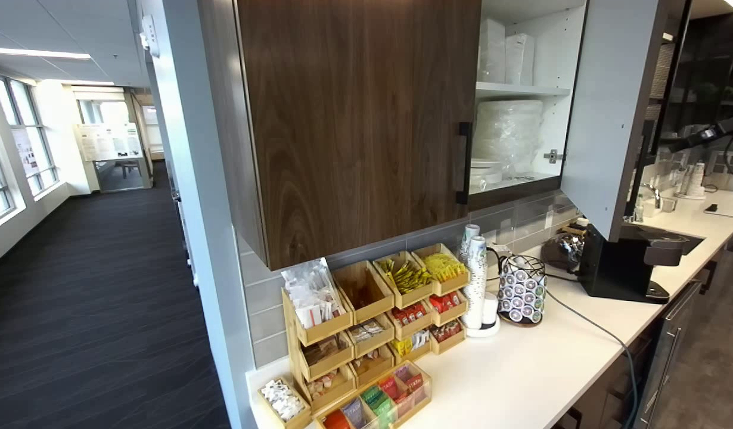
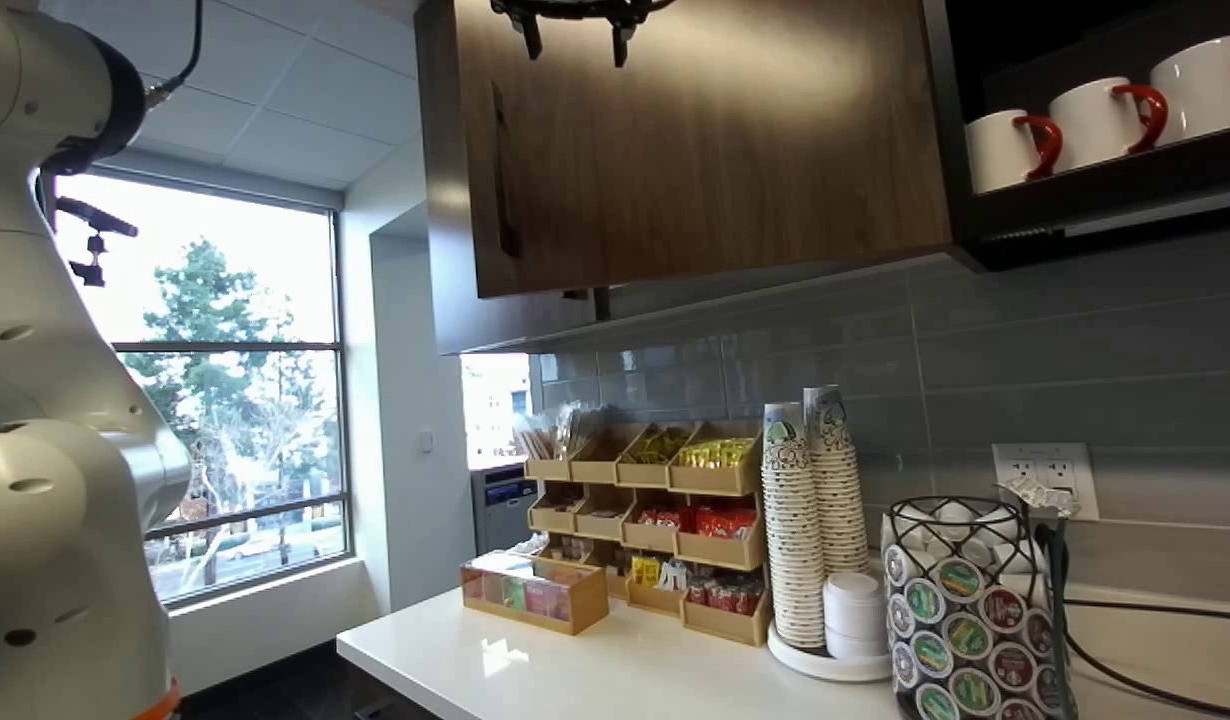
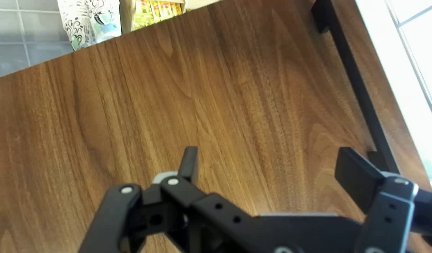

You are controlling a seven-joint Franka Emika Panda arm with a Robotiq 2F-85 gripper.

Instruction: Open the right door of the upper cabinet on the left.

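Both exterior views showed the one right door [image 2: 695, 160] of the upper cabinet [image 1: 557, 53]. It stood open, sticking out, with one black handle [image 3: 359, 88] on its front. The one left door [image 1: 366, 119] was shut. Two white packs [image 1: 519, 59] stood on one shelf [image 1: 530, 90] inside. By the wrist view, the gripper [image 3: 267, 158] had its two fingers [image 3: 356, 175] spread far apart in front of the right door. Below were two tall stacks of paper cups [image 2: 793, 530] and twelve small bins [image 1: 363, 313] in three rows. Three white mugs [image 2: 1097, 130] with red handles sat on a black shelf [image 2: 1125, 195].
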